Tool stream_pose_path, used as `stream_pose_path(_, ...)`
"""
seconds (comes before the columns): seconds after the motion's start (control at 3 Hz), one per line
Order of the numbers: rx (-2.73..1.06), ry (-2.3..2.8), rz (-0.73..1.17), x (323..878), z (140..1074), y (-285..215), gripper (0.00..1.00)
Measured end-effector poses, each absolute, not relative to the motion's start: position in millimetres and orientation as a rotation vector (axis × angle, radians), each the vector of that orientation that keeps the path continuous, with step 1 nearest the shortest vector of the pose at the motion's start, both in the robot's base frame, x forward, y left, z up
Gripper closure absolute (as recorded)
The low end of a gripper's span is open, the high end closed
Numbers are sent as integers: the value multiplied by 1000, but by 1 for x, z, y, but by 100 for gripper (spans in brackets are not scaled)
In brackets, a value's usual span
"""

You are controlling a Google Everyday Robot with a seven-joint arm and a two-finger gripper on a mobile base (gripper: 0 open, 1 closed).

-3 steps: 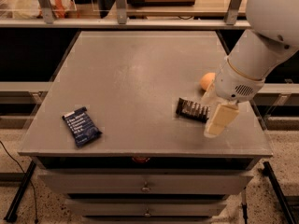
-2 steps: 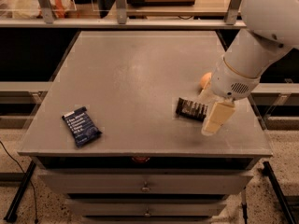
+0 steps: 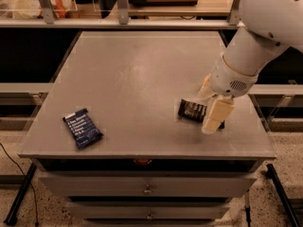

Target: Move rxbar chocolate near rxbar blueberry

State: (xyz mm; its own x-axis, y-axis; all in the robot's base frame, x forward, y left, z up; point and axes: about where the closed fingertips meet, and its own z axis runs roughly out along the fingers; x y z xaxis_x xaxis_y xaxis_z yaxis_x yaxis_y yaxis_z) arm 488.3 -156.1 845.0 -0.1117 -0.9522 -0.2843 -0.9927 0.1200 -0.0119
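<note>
The rxbar chocolate (image 3: 191, 110), a dark brown-black bar with pale stripes, lies flat on the grey table (image 3: 132, 74) at the right, near the front edge. My gripper (image 3: 213, 121) hangs over the bar's right end, and its cream finger (image 3: 216, 116) covers the bar just right of its middle. The rxbar blueberry (image 3: 82, 127), a navy bar with white text lines, lies far to the left near the front left corner.
An orange round object (image 3: 206, 85) sits just behind the gripper, mostly hidden by the arm (image 3: 255, 41). A shelf with bags and a board runs behind the table. Drawers are below the front edge (image 3: 147, 155).
The gripper has shifted slightly left and toward the chocolate bar; both bars lie where they were.
</note>
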Motion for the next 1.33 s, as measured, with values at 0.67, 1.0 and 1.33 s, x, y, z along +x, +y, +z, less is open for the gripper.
stream_pose_path(0.67,-1918,2197,289,494,830,-164,70)
stream_pose_path(1.0,-1919,2200,294,495,828,-165,93)
stream_pose_path(1.33,-1919,2200,294,495,829,-165,100)
